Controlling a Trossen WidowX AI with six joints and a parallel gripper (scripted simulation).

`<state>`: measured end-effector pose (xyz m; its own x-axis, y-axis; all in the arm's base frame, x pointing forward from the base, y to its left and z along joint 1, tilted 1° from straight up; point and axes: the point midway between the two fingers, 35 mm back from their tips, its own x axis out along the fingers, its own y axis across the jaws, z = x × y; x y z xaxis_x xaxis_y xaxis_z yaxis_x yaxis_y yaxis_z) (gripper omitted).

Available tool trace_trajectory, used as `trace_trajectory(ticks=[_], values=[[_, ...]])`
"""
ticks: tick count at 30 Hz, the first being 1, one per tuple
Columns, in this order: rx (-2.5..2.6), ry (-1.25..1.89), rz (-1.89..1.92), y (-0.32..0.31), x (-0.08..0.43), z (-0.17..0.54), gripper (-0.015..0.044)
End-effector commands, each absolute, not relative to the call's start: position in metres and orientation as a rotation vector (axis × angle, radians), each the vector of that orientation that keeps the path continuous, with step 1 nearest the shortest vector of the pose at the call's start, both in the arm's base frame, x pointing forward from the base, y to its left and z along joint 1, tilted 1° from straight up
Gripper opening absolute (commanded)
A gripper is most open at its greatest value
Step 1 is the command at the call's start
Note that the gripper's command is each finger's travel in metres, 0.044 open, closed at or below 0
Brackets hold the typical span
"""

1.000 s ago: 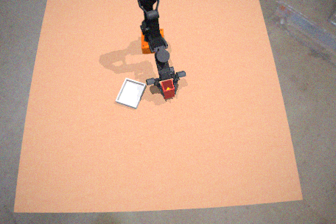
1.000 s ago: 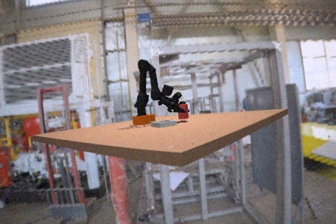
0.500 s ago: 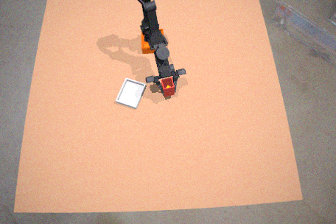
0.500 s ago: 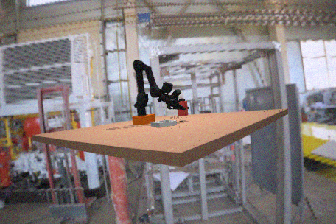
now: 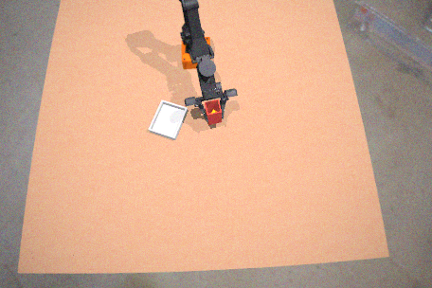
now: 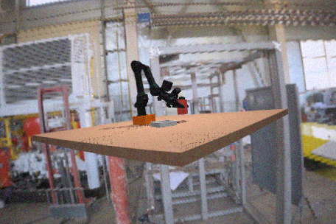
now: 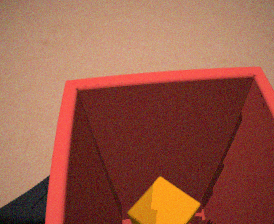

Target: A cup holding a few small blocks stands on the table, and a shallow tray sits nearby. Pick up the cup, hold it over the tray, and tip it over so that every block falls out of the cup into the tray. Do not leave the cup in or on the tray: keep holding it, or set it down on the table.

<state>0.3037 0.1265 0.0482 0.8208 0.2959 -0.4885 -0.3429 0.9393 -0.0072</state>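
Cup and tray, relative position before the pour. The red cup (image 5: 214,118) (image 6: 183,109) (image 7: 163,130) is held by the gripper (image 5: 214,110) (image 6: 182,105), whose jaws are clamped on it; the exterior view shows it raised above the table (image 5: 213,201) (image 6: 177,139) (image 7: 138,40), nearly upright. Its mouth faces upward, and a yellow block (image 5: 214,111) (image 7: 163,205) is visible inside; whether others lie with it cannot be told, the lower part of the interior being cut off in the wrist view. The white tray (image 5: 162,134) (image 6: 163,124) rests on the table beside the cup, to the left in the top view and thus on the robot's own right as the arm reaches out from its orange base (image 5: 189,63) (image 6: 144,120). The principal relation is this lateral offset: cup and tray lie at a similar reach from the base, so the coming carry is judged to be chiefly a sideways swing toward the robot's right, with little extension. The tray is set askew to the cup, its sides slanting in the top view. Lifting appears complete; carrying and tipping remain. Tipping should wait until the mouth can empty within the tray's rim, since an early tilt could scatter blocks across the near side.
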Motion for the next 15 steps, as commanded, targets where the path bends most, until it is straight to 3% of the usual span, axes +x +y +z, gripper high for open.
trace_trajectory(ticks=[1,15], values=[[-0.085,0.488,0.292,0.111,0.316,0.055,0.0],[-0.042,0.489,0.105,0.046,0.339,0.06,0.0]])
